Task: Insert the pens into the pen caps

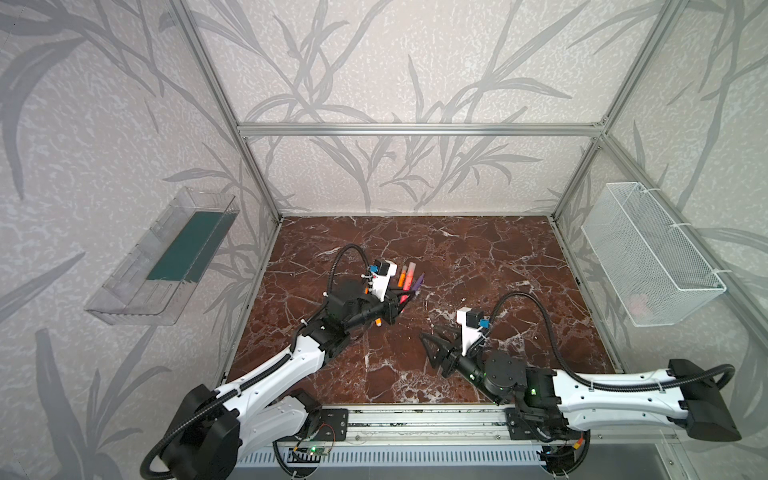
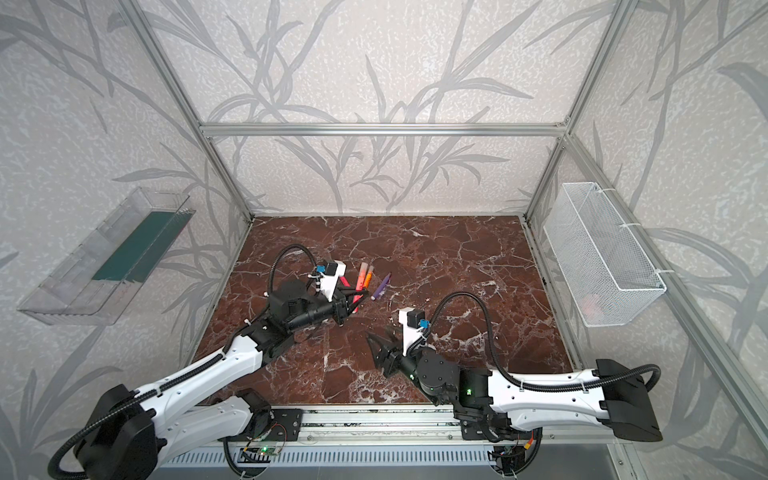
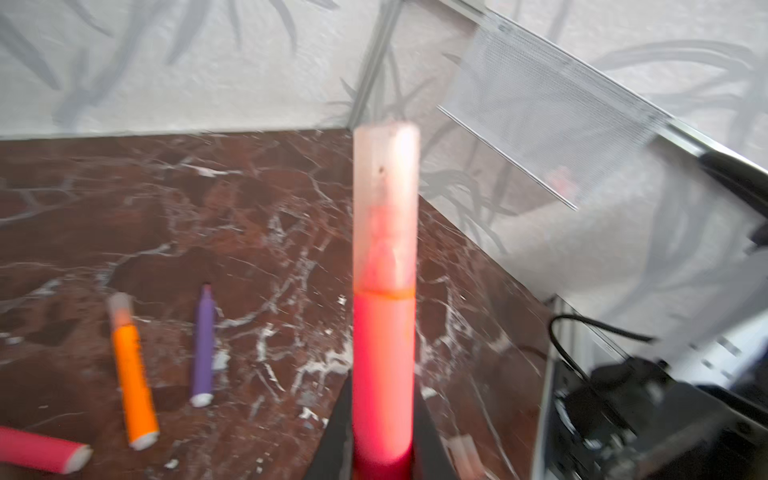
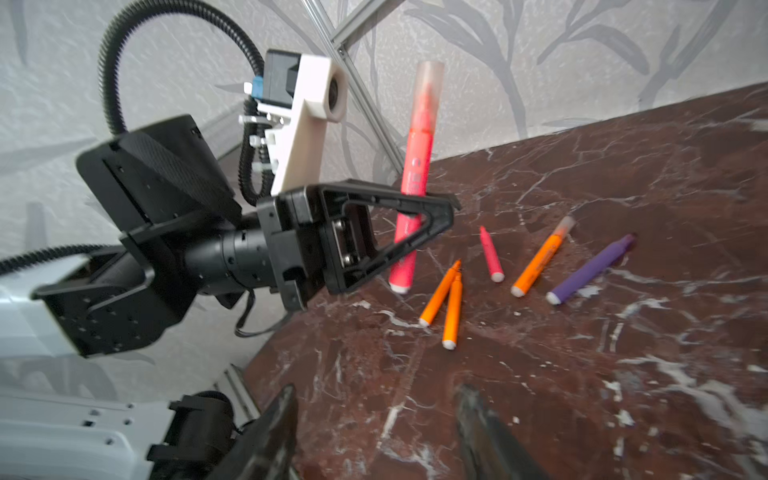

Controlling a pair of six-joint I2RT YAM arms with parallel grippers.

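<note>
Nearby, on the marbled table (image 1: 478,257), lie two bare orange pens (image 4: 440,293) touching near their tips, a short red-pink pen (image 4: 491,255), a capped orange pen (image 4: 540,259) and a purple pen (image 4: 590,270), all just beside the left gripper (image 4: 436,203). That gripper is held level, side-on, pinching a tall red-pink pen (image 4: 415,166) upright, with a pale cap (image 4: 430,83) on its top. The right gripper (image 4: 376,411) hovers spread and empty, apart from the pens and pointing toward them.
</note>
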